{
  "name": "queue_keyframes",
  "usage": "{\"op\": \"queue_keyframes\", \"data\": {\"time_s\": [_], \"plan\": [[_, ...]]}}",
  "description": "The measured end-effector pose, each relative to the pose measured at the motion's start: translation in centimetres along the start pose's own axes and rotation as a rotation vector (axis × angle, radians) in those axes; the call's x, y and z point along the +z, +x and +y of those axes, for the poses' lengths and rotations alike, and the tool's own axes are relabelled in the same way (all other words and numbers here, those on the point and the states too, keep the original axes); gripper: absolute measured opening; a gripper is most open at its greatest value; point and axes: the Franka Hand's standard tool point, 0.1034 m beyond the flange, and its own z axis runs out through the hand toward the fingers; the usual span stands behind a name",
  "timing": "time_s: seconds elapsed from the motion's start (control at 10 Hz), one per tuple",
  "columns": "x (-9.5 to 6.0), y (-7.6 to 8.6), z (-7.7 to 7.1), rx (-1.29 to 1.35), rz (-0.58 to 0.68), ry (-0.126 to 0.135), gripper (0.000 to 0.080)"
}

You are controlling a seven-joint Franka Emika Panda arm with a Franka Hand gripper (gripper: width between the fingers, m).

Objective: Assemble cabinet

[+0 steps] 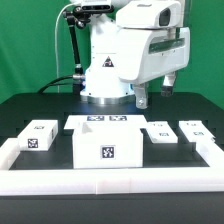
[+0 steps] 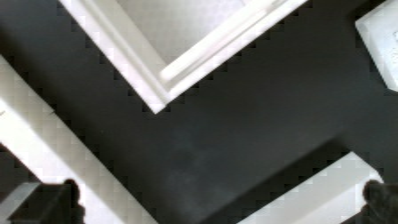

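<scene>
One cabinet point(image 1: 107, 150), a big white tagged block, sits mid-table just behind the border rail point(image 1: 110, 186), with one marker board point(image 1: 100, 122) behind it. Three smaller white parts point(image 1: 38, 133) lie apart on either side. The black table point(image 1: 22, 112) is bare between them. The gripper point(image 2: 214, 208) spreads wide above it, holding nothing.

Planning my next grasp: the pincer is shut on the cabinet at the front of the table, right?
No: the pincer is open and holds nothing, as the wrist view shows. The cabinet does stand at the front of the table, untouched.
</scene>
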Motion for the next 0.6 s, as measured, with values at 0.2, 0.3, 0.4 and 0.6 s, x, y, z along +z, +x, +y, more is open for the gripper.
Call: {"op": "queue_keyframes", "data": {"time_s": [0.2,0.3,0.4,0.6], "plan": [[0.0,0.0,0.0,0.0,0.0,0.0,0.0797],[0.0,0.0,0.0,0.0,0.0,0.0,0.0797],[0.0,0.0,0.0,0.0,0.0,0.0,0.0797],[0.0,0.0,0.0,0.0,0.0,0.0,0.0797]]}}
